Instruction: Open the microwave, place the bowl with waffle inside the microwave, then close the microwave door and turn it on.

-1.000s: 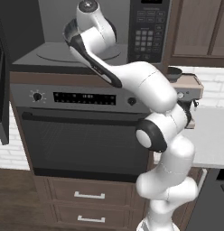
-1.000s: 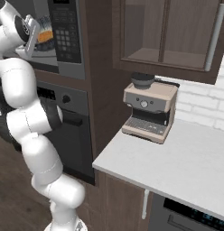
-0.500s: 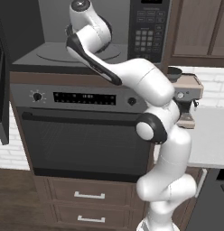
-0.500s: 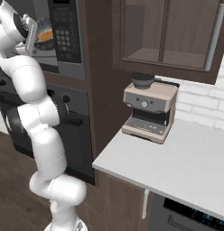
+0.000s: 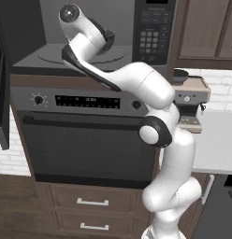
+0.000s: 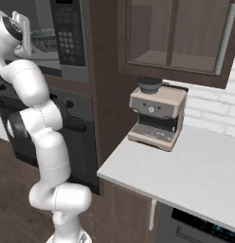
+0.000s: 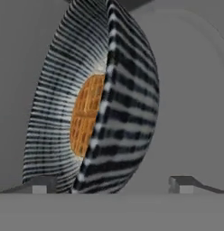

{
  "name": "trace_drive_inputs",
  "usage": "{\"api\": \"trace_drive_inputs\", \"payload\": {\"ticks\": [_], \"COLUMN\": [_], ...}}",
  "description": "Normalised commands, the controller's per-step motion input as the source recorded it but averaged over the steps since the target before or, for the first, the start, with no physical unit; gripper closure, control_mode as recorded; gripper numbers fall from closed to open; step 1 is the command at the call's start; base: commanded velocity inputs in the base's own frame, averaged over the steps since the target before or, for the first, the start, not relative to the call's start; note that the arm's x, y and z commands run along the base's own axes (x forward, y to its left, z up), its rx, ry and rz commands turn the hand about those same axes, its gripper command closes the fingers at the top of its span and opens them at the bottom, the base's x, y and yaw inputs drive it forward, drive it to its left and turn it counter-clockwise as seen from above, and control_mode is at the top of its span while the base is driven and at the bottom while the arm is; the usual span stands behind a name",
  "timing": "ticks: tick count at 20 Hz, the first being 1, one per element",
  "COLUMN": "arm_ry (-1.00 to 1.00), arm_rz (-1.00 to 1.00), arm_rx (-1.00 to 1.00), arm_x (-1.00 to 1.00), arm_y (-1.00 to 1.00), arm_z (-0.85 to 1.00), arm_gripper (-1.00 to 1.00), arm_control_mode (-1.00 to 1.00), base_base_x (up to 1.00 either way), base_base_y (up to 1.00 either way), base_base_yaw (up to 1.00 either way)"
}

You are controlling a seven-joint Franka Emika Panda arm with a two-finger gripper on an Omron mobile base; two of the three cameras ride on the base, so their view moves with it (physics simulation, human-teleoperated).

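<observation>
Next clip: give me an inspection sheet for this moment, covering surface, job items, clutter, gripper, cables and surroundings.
Surface: grey microwave cavity with round turntable; pale counter to the right.
Job items: microwave door swung open at the left; striped bowl inside the cavity, waffle in it.
Clutter: nothing seen.
Gripper: gripper open, fingertips either side of the bowl's rim, contact not clear.
Cables: nothing seen.
Surroundings: black oven below the microwave, drawers under it, espresso machine on the counter, wooden cabinets above, white brick wall.
</observation>
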Motion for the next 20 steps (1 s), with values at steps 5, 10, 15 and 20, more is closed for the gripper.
{"api": "trace_drive_inputs", "payload": {"ticks": [5,10,15,20], "arm_ry": [-0.56,-0.59,-0.11,0.0], "arm_rz": [0.0,0.0,0.0,0.0], "arm_rx": [0.0,0.0,0.0,0.0], "arm_x": [-0.38,-0.98,-1.0,-1.0], "arm_y": [0.3,0.22,0.06,-0.07], "arm_z": [0.0,0.0,-0.07,-0.29], "arm_gripper": [-1.0,-1.0,-1.0,-1.0], "arm_control_mode": [-1.0,-1.0,-1.0,-1.0], "base_base_x": [0.0,0.0,0.0,0.0], "base_base_y": [0.0,0.0,0.0,0.0], "base_base_yaw": [0.0,0.0,0.0,0.0]}}
